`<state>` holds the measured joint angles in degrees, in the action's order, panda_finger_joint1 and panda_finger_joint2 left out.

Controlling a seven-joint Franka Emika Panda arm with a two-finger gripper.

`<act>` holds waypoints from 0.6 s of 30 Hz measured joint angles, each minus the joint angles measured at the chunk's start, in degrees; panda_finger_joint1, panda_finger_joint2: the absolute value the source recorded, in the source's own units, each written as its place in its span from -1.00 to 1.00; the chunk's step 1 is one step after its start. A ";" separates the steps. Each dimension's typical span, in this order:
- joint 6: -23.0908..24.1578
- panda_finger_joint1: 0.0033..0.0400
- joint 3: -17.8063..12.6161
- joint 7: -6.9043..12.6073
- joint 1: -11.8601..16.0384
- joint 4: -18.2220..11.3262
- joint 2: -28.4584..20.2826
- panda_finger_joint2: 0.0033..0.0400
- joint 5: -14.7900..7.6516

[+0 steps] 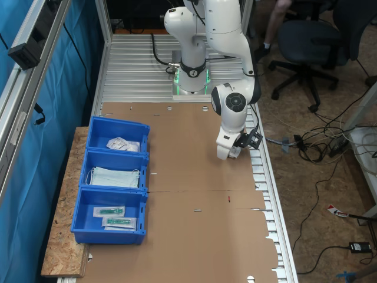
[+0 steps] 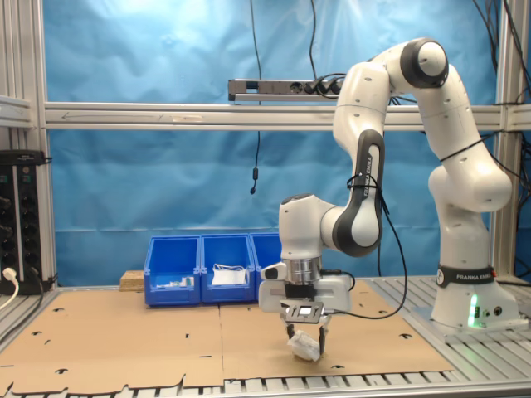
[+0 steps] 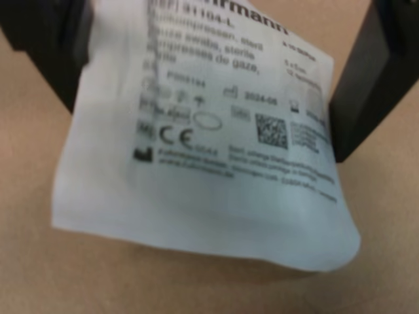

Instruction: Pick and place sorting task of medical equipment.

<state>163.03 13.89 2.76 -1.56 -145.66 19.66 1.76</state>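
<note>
A white sachet of medical equipment (image 3: 209,163) with dark print lies on the cardboard between the two black fingers (image 3: 370,85), not yet pinched. My gripper (image 2: 304,336) is open around that sachet (image 2: 304,347), just above the brown cardboard near the front edge in the second exterior view. In the first exterior view the gripper (image 1: 228,153) sits at the cardboard's right side, well away from the bins. More white sachets (image 1: 121,143) lie in the farthest blue bin (image 1: 94,131).
Three blue bins stand in a row at the first exterior view's left: the middle bin (image 1: 91,162) holds pale blue masks (image 1: 115,177), the nearest bin (image 1: 79,218) holds clear packets with green parts (image 1: 115,217). The arm's base (image 1: 191,82) stands on the ribbed metal table.
</note>
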 joint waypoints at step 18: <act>0.00 -0.87 0.10 0.00 0.00 0.00 -0.12 -0.87 0.00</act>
<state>163.03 14.00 2.76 -1.56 -145.66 19.54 1.76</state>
